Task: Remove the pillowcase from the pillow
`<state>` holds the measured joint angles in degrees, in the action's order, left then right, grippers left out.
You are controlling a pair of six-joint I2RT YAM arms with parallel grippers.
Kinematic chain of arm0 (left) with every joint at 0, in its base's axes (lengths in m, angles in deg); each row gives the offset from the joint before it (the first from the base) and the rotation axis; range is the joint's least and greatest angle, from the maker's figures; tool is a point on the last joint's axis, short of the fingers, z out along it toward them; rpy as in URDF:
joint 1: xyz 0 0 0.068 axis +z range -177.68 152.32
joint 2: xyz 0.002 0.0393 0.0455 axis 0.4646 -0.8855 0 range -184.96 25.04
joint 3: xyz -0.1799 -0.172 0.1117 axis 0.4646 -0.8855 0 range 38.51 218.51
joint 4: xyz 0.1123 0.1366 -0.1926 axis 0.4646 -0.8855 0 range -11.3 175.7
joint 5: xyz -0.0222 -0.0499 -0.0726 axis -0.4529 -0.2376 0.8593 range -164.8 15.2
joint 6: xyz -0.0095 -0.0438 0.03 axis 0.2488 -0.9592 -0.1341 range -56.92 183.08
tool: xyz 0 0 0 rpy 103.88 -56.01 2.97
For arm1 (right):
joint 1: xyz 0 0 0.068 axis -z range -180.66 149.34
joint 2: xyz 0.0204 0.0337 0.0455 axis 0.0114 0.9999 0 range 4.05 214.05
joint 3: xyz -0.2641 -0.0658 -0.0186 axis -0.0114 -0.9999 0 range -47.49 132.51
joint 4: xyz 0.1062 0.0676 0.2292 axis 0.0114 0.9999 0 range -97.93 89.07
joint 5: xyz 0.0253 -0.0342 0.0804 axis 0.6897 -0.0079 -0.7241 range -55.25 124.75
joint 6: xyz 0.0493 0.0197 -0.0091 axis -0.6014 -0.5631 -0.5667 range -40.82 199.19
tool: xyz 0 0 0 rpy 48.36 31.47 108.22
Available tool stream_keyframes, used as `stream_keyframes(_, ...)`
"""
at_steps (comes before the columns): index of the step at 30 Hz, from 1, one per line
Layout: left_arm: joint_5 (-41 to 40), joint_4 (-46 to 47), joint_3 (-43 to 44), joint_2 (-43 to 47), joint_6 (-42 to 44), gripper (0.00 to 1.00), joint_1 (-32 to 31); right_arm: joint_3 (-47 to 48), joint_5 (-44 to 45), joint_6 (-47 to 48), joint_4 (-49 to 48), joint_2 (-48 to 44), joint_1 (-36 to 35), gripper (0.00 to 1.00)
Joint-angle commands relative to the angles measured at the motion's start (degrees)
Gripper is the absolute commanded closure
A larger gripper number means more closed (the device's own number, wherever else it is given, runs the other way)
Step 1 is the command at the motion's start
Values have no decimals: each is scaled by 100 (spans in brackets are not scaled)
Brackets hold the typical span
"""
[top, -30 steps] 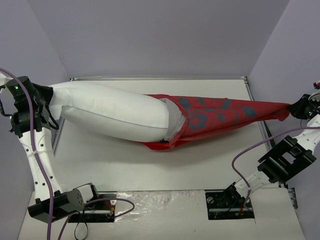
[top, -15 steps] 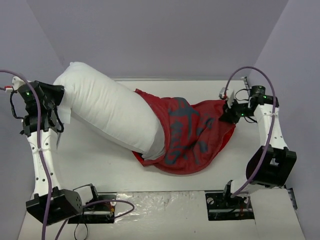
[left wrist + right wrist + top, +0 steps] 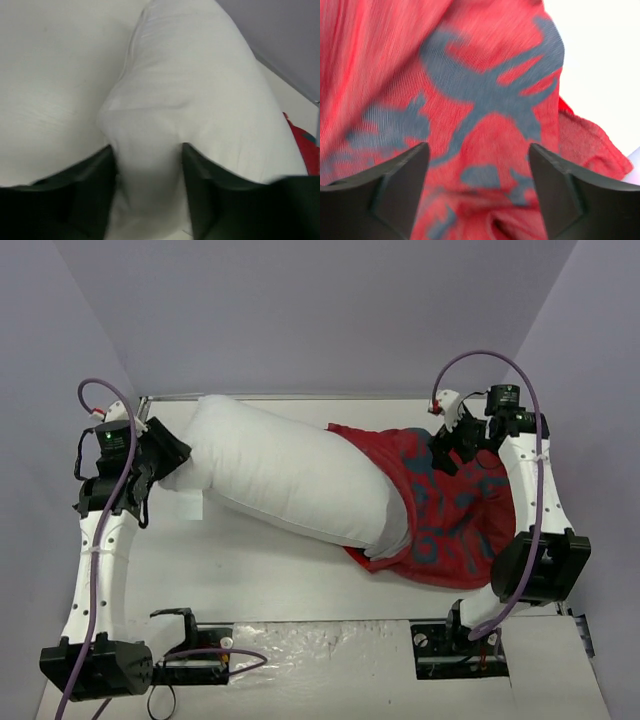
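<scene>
Opening at the left corner of the pillow [image 3: 290, 480], the left gripper [image 3: 147, 155] lets go of a soft, light, plump thing, while the right gripper [image 3: 477, 150] hangs spread over the thin, limp pillowcase [image 3: 455, 515] covering only the pillow's right end; probably its closed edge farthest from the pillow gives the best hold.

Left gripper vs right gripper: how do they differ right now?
1. The left gripper is letting go of a bunched fold of the pillow. The right gripper holds nothing, its jaws wide apart.
2. The left gripper sits at the pillow's bare white end. The right gripper is over the crumpled red pillowcase.

Shared: both have dark fingers and face fabric close up.
</scene>
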<state>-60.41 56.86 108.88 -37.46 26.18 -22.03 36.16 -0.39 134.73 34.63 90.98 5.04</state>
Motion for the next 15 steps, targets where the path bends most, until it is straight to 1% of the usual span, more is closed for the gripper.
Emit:
stream_keyframes(1, -1275, -1051, -23, 474, 623, 38, 76, 729, -475, -1103, -108, 323, 63, 21)
stream_keyframes(3, -1657, -1089, 91, 633, 579, 18, 147, 1160, -985, -1702, -152, 797, 63, 16)
stream_keyframes(4, -1781, -1054, 152, 669, 562, 16, 208, 1275, -1091, -2401, -230, 1103, 46, 14)
stream_keyframes(5, -1799, -1019, 309, 686, 544, 14, 208, 1328, -1101, -2843, -405, 1219, 28, 11)
stream_keyframes(6, -1756, -940, 407, 669, 544, 13, 208, 1363, -892, -3257, -868, 1307, 11, 7)
stream_keyframes(7, -1651, -904, 512, 634, 553, 13, 200, 1338, -638, -4001, -1143, 1404, -7, 7)
stream_keyframes(8, -1476, -791, 704, 547, 553, 12, 191, 1311, -383, -4139, -1554, 1431, 2, 4)
stream_keyframes(10, -967, -598, 803, 423, 535, 12, 130, 1346, -275, -4271, -1733, 1589, 80, 1)
stream_keyframes(11, -390, -362, 838, 318, 509, 12, -27, 1398, -301, -4315, -1769, 1685, 116, 0)
stream_keyframes(13, 27, -228, 987, -112, 544, 11, -361, 1609, -678, -4429, -1761, 2054, 195, 0)
stream_keyframes(14, 203, -253, 1101, -531, 805, 11, -928, 1688, -844, -4613, -1743, 2186, 282, 0)
stream_keyframes(15, 187, -332, 1424, -787, 990, 10, -1204, 1759, -976, -4754, -1752, 2309, 309, 0)
